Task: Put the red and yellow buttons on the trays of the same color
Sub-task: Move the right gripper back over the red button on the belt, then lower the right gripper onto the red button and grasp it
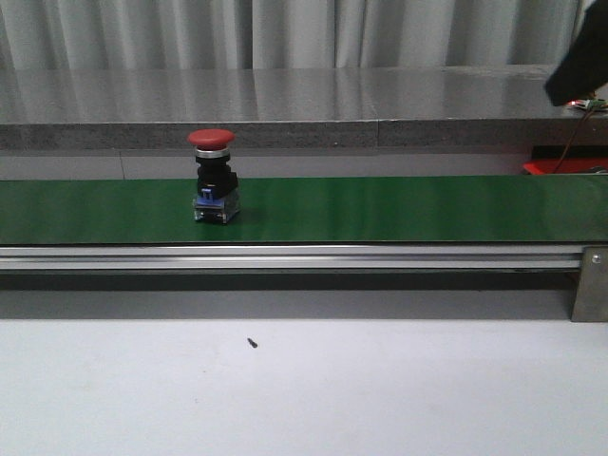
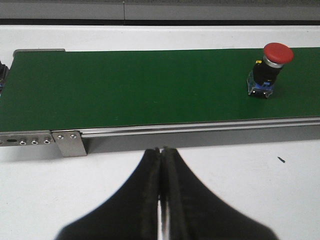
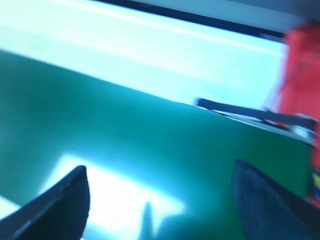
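- A red button is standing upright on the green belt; no readable writing.
- Left gripper jaws are pressing closed, empty.
- Right gripper jaws are gaping open.

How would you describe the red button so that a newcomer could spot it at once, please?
Find the long green conveyor belt crossing the table. Left of its middle stands the red button, upright on a black body with a clear base. Its mushroom-shaped red cap marks it; nothing else sits on the belt.

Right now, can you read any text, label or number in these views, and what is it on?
None readable. The red button on the green belt shows no legible marking; its blue base is too small to tell. The right wrist view is too blurred to read.
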Robot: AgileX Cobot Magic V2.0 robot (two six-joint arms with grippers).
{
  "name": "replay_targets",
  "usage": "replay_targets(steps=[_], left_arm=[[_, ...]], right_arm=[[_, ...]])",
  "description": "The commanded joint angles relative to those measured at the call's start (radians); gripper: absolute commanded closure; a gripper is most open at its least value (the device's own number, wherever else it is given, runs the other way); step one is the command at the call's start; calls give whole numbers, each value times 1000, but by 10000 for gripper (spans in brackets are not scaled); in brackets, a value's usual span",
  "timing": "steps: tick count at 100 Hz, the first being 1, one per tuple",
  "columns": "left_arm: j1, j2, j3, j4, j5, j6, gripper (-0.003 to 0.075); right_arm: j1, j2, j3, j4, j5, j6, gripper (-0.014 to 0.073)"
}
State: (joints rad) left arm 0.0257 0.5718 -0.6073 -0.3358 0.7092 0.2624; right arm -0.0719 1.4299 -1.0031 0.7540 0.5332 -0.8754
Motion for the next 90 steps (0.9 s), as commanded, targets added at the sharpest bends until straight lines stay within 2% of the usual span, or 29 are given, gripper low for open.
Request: replay_targets(steps=[1, 33, 90], left_arm=[[-9, 2, -26, -18, -70, 1, 740], [-9, 2, -26, -18, -70, 1, 740], [-9, 2, -26, -18, -70, 1, 740]], right_arm=[[59, -34, -54, 11, -12, -14, 13], [242, -3, -122, -1, 1, -16, 13], [373, 256, -356, -2, 159, -19, 13]])
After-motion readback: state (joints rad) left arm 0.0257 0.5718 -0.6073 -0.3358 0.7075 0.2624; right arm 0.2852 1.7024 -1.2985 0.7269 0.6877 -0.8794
